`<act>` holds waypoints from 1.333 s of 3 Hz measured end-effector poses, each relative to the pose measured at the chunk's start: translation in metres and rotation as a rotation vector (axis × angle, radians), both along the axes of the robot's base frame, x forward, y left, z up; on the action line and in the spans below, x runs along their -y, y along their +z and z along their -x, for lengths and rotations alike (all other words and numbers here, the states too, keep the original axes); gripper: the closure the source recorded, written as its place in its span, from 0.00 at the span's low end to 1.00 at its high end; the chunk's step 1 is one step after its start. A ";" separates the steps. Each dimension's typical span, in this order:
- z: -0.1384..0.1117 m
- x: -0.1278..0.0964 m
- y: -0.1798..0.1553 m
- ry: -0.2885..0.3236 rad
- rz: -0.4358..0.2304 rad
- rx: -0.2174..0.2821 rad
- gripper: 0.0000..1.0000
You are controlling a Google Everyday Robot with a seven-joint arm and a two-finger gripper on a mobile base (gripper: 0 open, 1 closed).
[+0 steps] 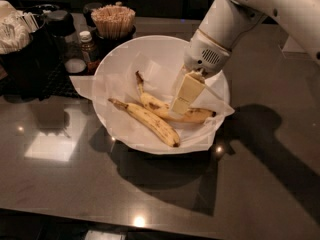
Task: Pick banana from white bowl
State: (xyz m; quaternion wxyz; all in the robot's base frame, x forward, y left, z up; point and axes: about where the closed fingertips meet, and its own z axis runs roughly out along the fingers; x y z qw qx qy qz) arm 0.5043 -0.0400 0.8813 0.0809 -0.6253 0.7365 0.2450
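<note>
One white bowl (150, 51) holds two: the banana (156, 104) and a slimmer banana (150, 122); one gripper (180, 105) touches the banana, jaws' gap cannot be told

The banana (156, 106) lay in the bowl (150, 51), behind the slimmer banana (150, 123); the gripper (181, 103) was over the banana's middle, sticks (113, 20) behind the bowl.

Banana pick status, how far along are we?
Done: the approach. The gripper is low inside the white bowl, at the middle of the curved banana. In hand: the grasp; whether it holds the fruit cannot be told. Left: the lift. The banana lies on the paper lining beside the slimmer speckled banana, not raised.
</note>
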 end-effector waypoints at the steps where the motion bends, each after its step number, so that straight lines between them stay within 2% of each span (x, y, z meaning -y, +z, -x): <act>1: 0.000 0.000 0.000 0.000 0.000 0.000 0.00; 2: 0.000 0.000 0.008 -0.026 0.009 0.037 0.00; 3: 0.013 0.006 0.033 -0.062 0.021 0.128 0.00; 4: 0.038 0.006 0.067 -0.044 0.024 0.244 0.00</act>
